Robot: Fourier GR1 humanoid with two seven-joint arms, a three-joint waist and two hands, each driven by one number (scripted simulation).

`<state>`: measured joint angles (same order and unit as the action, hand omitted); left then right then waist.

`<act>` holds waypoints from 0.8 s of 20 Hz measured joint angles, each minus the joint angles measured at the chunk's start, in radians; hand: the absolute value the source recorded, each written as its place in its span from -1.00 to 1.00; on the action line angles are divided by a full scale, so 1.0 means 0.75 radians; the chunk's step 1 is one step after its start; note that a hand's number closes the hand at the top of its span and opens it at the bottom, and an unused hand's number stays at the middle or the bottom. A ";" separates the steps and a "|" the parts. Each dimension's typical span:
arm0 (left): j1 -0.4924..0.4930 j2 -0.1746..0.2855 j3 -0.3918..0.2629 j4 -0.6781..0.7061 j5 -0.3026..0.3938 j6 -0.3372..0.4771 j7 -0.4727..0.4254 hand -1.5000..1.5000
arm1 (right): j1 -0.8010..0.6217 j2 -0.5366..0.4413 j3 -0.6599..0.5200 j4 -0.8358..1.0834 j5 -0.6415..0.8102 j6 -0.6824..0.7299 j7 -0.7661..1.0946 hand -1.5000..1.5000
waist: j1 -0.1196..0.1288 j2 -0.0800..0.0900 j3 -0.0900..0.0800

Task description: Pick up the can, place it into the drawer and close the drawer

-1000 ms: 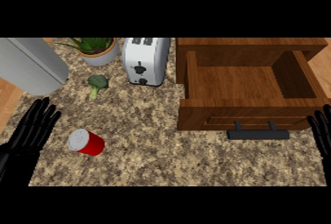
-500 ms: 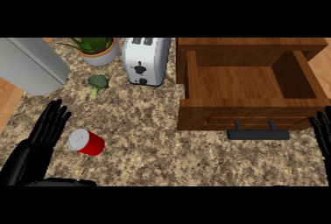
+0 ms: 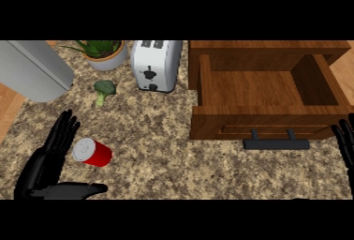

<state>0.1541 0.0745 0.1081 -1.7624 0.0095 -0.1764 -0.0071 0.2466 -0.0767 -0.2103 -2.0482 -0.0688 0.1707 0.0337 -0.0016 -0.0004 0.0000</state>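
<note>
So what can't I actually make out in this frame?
Head view:
Right robot hand: cut off by the right edge, only fingers show.
Grey appliance: cropped by the left and top edges, unidentifiable.
Potted plant: leaves cut by the top edge.
Can: lid markings too small to read.

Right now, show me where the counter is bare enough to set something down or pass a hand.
Widest bare counter: between the can and the drawer front, running on below its handle. The drawer's floor is bare too. Crowded: back left, where plant, toaster, broccoli and a grey appliance cluster; the left hand sits beside the can.
</note>
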 measured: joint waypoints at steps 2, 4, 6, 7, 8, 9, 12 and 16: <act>0.016 0.015 0.027 0.047 0.007 -0.019 -0.053 -1.00 | -0.012 0.002 -0.004 0.008 0.001 -0.001 0.007 -1.00 | 0.001 0.000 -0.001; 0.024 0.035 0.057 0.106 0.009 -0.040 -0.116 -1.00 | 0.004 0.002 -0.019 0.014 -0.011 0.019 -0.015 -1.00 | 0.000 0.000 0.000; 0.003 0.048 0.082 0.168 0.008 -0.046 -0.146 -1.00 | 0.006 0.012 -0.017 0.010 -0.005 0.021 -0.013 -1.00 | 0.000 0.000 0.000; 0.002 0.060 0.096 0.180 0.016 -0.057 -0.150 -1.00 | -0.001 0.016 -0.012 0.003 0.004 0.017 -0.007 -1.00 | 0.000 0.000 0.000; -0.009 0.061 0.099 0.222 0.003 -0.056 -0.179 -1.00 | -0.006 0.020 -0.011 0.002 0.008 0.014 0.000 -1.00 | 0.000 0.000 0.000; -0.027 0.056 0.097 0.277 -0.015 -0.049 -0.218 -1.00 | -0.009 0.008 -0.024 -0.006 -0.008 0.023 0.015 -1.00 | -0.001 0.000 0.000; -0.019 0.066 0.112 0.337 -0.024 -0.063 -0.277 -1.00 | -0.037 0.020 -0.021 0.023 0.013 0.015 0.003 -1.00 | 0.000 0.000 0.000; -0.041 0.088 0.138 0.442 -0.023 -0.086 -0.343 -1.00 | -0.008 0.047 -0.006 0.013 0.032 0.019 -0.014 -1.00 | -0.001 0.000 0.000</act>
<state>0.1235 0.1403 0.2117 -1.4309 -0.0078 -0.2409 -0.2641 0.2402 -0.0410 -0.2150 -2.0383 -0.0450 0.1850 0.0229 -0.0020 -0.0003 -0.0001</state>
